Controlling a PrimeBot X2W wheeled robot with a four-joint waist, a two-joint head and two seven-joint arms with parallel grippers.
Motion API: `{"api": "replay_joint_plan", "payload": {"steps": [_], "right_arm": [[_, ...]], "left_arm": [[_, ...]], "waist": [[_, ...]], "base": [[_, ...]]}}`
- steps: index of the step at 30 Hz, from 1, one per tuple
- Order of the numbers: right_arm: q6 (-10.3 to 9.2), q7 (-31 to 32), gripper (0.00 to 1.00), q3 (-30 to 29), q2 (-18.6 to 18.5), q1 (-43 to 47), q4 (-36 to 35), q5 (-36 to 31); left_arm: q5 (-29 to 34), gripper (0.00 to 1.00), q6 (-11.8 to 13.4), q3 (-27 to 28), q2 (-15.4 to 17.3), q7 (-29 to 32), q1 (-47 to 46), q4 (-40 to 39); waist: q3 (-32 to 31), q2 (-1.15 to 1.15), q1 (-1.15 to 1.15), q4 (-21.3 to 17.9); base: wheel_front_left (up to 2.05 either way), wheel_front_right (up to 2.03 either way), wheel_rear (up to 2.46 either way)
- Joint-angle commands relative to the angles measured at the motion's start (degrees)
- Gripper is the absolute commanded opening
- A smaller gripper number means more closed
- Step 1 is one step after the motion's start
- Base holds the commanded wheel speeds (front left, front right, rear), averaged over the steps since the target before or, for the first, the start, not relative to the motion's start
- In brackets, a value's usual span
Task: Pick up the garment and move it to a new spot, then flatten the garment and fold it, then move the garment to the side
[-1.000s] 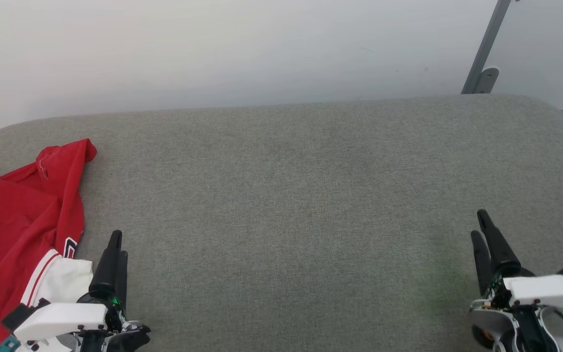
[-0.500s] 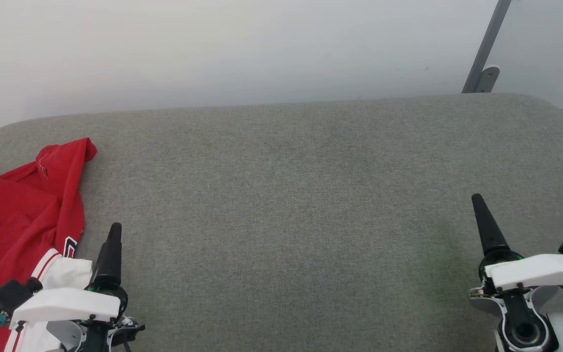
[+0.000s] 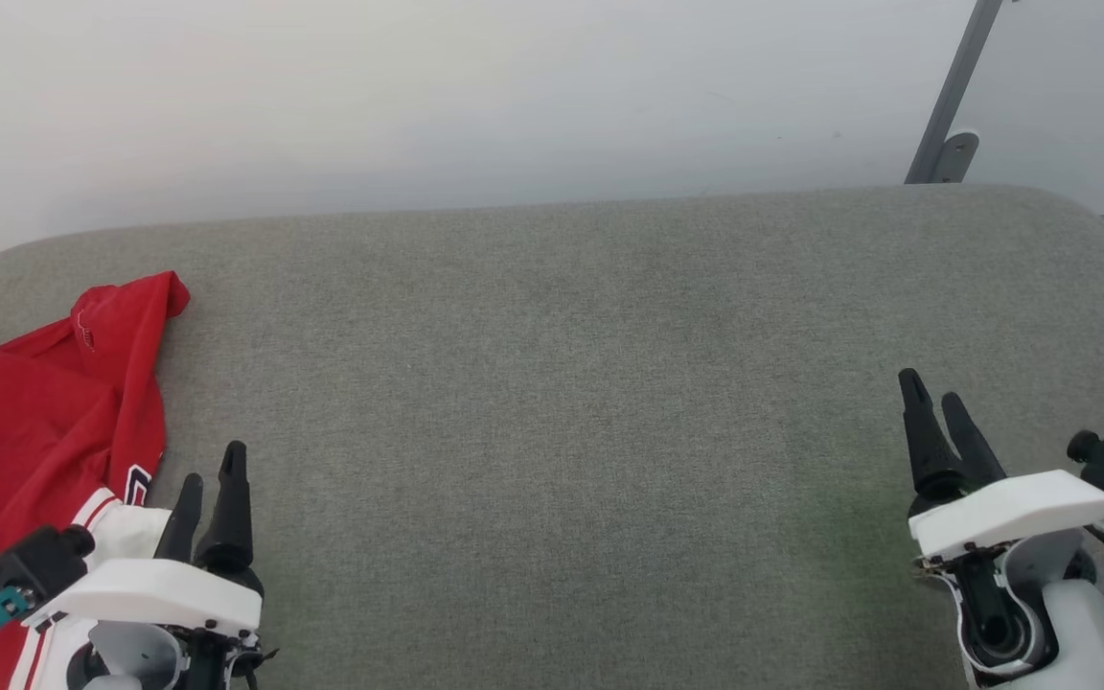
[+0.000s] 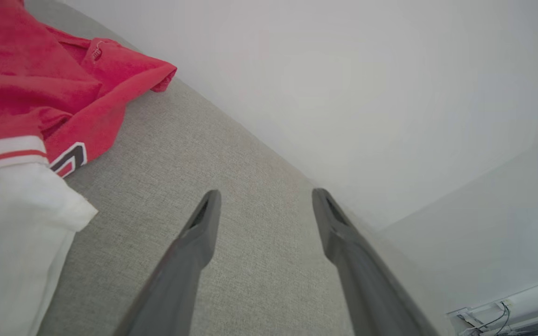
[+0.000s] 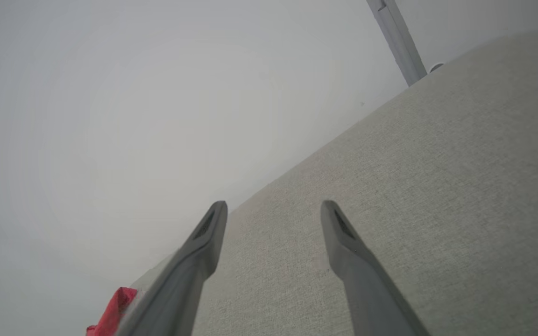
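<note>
The shirt point(image 3: 54, 402) lies crumpled on the grey cushion point(image 3: 552, 383) just beside the left gripper point(image 3: 212, 465), the right gripper point(image 3: 931, 387) well apart, both with jaws spread and empty.

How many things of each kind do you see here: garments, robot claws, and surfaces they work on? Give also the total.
Garment: 1, the red garment with white sleeves
Claws: 2, the left claw and the right claw, both open
Surface: 1, the grey padded surface
Total: 4
</note>
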Motion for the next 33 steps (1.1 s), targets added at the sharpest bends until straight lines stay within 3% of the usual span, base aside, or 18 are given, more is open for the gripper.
{"api": "replay_joint_plan", "payload": {"steps": [1, 16, 33], "right_arm": [[0.00, -0.69, 1.00, 0.24, -0.43, -1.82, -0.38, -2.66], [0.00, -3.40, 1.00, 0.89, -0.38, -3.82, 1.91, -17.74], [0.00, -5.94, 1.00, 0.90, -0.57, -5.39, 3.90, -29.77]], "left_arm": [[2.13, 1.00, 0.24, -0.28, 0.83, -0.68, -1.31, -0.71], [13.66, 1.00, 1.85, -2.44, 2.85, -3.39, -1.23, -0.44], [22.71, 1.00, 2.13, -3.74, 3.88, -5.92, -0.57, -0.39]], "waist": [[-0.03, 0.00, 0.00, 0.00], [-0.17, 0.00, 0.00, -0.06], [-0.15, 0.00, 0.00, -0.13]], "base": [[0.00, 0.00, 0.00], [0.00, 0.00, 0.00], [0.00, 0.00, 0.00]]}}
